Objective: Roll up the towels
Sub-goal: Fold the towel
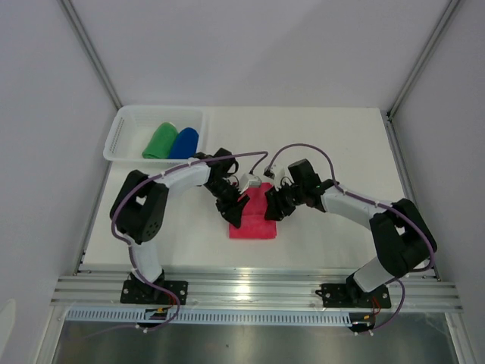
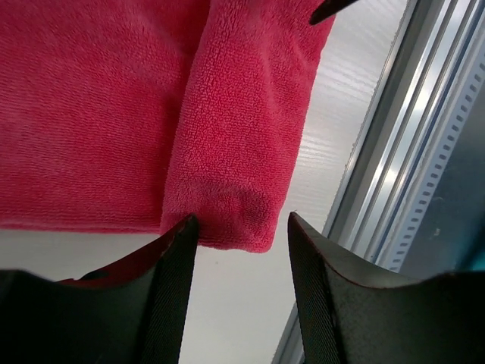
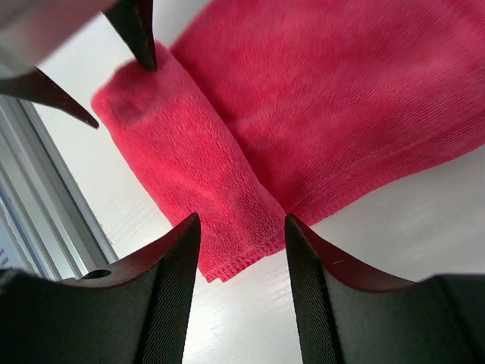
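Observation:
The pink-red towel (image 1: 256, 221) lies flat on the white table between the two arms, its near edge turned over into a short roll (image 2: 235, 136) (image 3: 189, 163). My left gripper (image 1: 236, 209) is at the roll's left end, jaws open, the roll's end just beyond its fingertips (image 2: 242, 227). At the roll's right end is my right gripper (image 1: 273, 206), also open, with nothing pinched (image 3: 241, 227). The green towel (image 1: 161, 141) and the blue towel (image 1: 184, 142) lie rolled in the basket.
The white mesh basket (image 1: 121, 138) stands at the table's back left. An aluminium rail (image 1: 258, 288) runs along the near edge, close to the towel's roll. Grey walls enclose the table on three sides.

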### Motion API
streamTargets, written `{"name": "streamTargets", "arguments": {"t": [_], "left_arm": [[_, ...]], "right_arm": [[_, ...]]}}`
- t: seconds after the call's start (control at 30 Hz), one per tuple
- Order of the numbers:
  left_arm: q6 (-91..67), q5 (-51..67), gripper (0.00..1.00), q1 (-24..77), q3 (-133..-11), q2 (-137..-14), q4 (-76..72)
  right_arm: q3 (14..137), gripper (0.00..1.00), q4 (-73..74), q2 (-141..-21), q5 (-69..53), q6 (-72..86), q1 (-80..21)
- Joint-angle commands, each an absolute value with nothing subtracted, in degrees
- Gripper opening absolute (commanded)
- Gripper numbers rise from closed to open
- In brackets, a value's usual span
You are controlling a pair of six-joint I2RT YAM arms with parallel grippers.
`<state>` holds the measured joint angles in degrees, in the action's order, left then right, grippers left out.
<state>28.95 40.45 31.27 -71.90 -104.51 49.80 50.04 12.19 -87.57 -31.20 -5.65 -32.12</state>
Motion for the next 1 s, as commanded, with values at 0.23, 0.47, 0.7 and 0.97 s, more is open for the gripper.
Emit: {"name": "streamTargets", "arguments": {"t": [0.23,0.47,0.7,0.97], "left_arm": [[25.0,44.2,0.51,30.8,-74.2,-110.3,52.0],[25.0,42.5,0.48,30.4,-73.4,-109.9,51.1],[25.7,40.0,0.4,29.7,-73.4,-110.8,51.5],[26.3,46.7,0.01,29.6,-71.9,-108.1,53.1]], "right_arm": [[52.9,0.51,17.3,-94.0,-36.0,-10.5,-31.6],[53.9,0.48,16.1,-95.5,-36.5,-10.6,-31.5],[54.4,0.15,17.3,-95.8,-36.9,-11.2,-31.4],[54.2,0.0,18.3,-92.9,-38.2,-11.4,-31.4]]}}
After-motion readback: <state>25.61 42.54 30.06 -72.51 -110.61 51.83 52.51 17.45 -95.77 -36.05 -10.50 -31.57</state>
